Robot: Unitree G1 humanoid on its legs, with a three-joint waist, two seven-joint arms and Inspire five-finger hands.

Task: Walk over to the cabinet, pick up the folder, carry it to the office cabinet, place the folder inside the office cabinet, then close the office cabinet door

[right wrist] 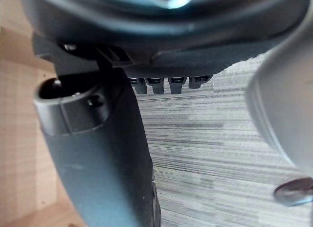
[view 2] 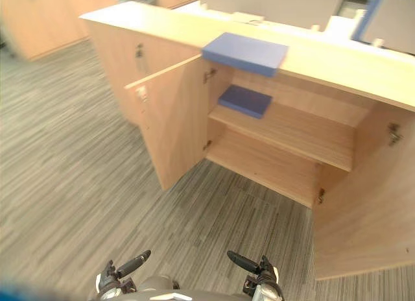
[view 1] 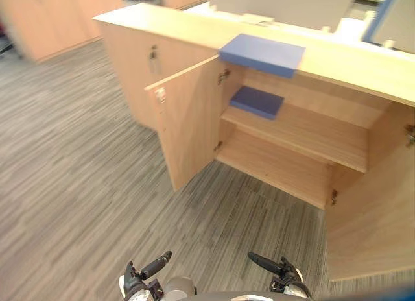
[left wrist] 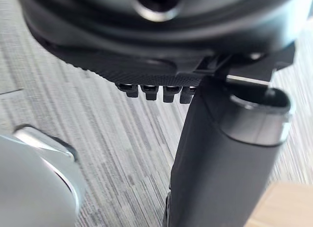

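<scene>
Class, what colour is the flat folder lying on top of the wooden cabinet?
That flat folder is blue; left eye view shows it best.

Grey striped carpet [view 1: 78, 184] spreads out ahead of the left hand [view 1: 136, 285], and far beyond it, pale wooden cupboards [view 1: 45, 22] line the room's edge.

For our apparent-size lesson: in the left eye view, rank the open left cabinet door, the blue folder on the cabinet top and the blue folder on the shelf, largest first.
1. Open left door
2. Folder on the cabinet top
3. Folder on the shelf; it lies lower, farther from the camera, so real sizes may match.
</scene>
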